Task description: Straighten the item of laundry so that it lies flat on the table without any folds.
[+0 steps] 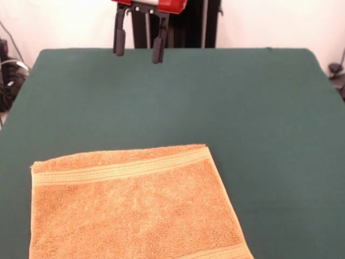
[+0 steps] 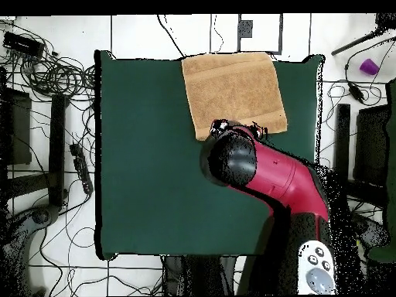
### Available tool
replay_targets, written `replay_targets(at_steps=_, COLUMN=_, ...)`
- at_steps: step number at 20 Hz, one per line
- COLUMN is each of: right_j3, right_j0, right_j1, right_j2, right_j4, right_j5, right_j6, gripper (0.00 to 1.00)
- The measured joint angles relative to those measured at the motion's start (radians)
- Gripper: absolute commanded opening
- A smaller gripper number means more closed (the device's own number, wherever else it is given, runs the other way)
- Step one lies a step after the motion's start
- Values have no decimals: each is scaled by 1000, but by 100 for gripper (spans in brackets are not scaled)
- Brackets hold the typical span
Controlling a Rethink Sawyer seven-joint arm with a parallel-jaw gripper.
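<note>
The orange-tan towel (image 1: 135, 208) lies spread flat on the green table (image 1: 242, 108) near its front edge, left of centre, with a woven band along its far side. No folds show on it. In the overhead view the towel (image 2: 232, 89) lies at the table's (image 2: 147, 155) top edge. My gripper (image 1: 137, 48) hangs well above the table, at the towel's far edge, with its two black fingers (image 1: 119, 42) apart and nothing between them. In the overhead view the red arm (image 2: 271, 170) covers most of the gripper and the middle of the towel's lower edge.
Cables and equipment lie on the floor round the table (image 2: 54, 85). A purple cup (image 2: 369, 66) sits on the floor at the right in the overhead view. The robot's pedestal (image 1: 183, 24) stands behind the table's far edge.
</note>
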Motion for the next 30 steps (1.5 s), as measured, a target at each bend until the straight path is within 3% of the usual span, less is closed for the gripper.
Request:
replay_targets(at_steps=8, right_j3=-15, right_j0=-94, right_j1=-40, right_j2=13, right_j4=-43, right_j5=48, right_j6=0, gripper=100)
replay_targets(at_steps=16, right_j3=-73, right_j0=-181, right_j1=-15, right_j2=24, right_j4=-52, right_j5=48, right_j6=0, gripper=100)
replay_targets(at_steps=24, right_j3=-184, right_j0=-179, right_j1=73, right_j2=46, right_j4=-33, right_j5=48, right_j6=0, gripper=100)
replay_targets(at_steps=30, right_j3=-330, right_j0=-100, right_j1=195, right_j2=14, right_j4=43, right_j5=51, right_j6=11, gripper=100)
